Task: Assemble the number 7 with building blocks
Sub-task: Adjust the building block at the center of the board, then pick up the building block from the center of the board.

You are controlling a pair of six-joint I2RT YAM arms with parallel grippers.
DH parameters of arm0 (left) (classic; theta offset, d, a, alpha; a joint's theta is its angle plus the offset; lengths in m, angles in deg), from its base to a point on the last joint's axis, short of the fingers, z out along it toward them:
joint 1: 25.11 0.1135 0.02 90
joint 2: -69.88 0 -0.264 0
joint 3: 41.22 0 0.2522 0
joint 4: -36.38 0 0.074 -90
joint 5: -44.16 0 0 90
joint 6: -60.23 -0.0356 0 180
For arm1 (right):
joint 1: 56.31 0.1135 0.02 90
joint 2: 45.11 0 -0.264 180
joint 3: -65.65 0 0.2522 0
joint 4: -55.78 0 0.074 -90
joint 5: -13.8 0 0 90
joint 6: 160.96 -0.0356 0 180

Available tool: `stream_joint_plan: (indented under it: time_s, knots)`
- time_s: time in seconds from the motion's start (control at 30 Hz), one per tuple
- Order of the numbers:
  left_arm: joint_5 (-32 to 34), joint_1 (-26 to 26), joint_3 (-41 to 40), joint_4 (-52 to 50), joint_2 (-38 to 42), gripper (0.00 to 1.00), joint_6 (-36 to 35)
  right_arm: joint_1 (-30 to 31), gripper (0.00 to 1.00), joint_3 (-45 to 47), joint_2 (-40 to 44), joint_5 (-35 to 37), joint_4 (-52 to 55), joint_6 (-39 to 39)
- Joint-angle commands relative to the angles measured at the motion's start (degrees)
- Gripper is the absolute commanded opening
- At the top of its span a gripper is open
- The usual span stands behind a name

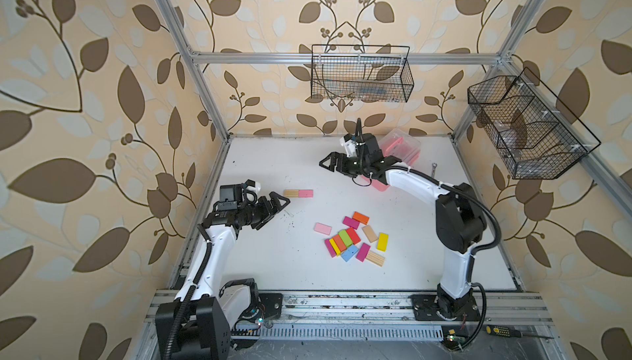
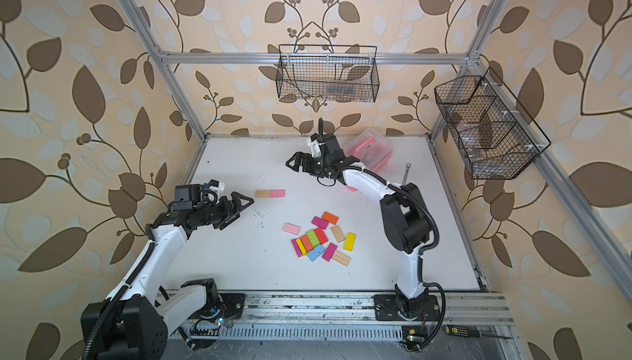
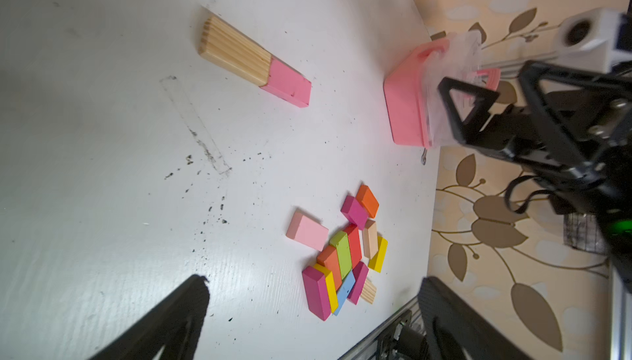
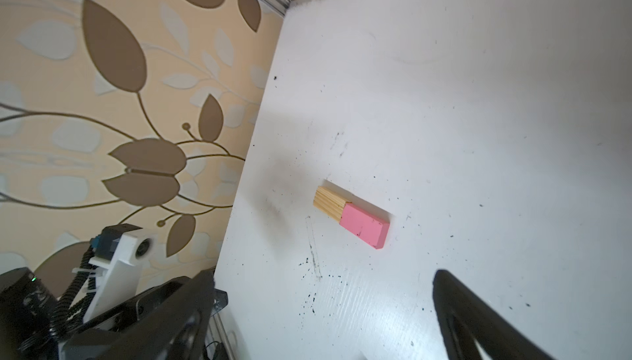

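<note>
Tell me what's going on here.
Two robot arms are building a 7 from wooden blocks. So far only two are laid, end to end: a plain wood block and a pink block. The rest sit in a loose pile on the table. The left pincer and right pincer both hang open, holding nothing.

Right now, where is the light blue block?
In both top views the light blue block lies at the near edge of the loose blocks, right of centre, beside a magenta block.
</note>
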Motion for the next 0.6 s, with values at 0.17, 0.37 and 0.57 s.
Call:
stream_joint_plan:
  time_s: [0.17, 0.37, 0.57]
  knots:
    - [14.1, -15.8, 7.7, -10.0, 1.7, 0.98, -12.0, 1.1, 1.00, 13.1, 24.5, 11.3, 7.3, 13.9]
    - [21.9, -27.1, 12.2, -14.1, 1.1, 0.93, -23.1, -3.8, 1.00, 36.0, 46.3, 5.0, -9.7, 1.6]
    - [21.0, -35.2, 15.1, -16.0, -3.3, 0.94, -41.3, -13.7, 1.00, 46.9, 57.8, -3.5, -11.0, -1.7]
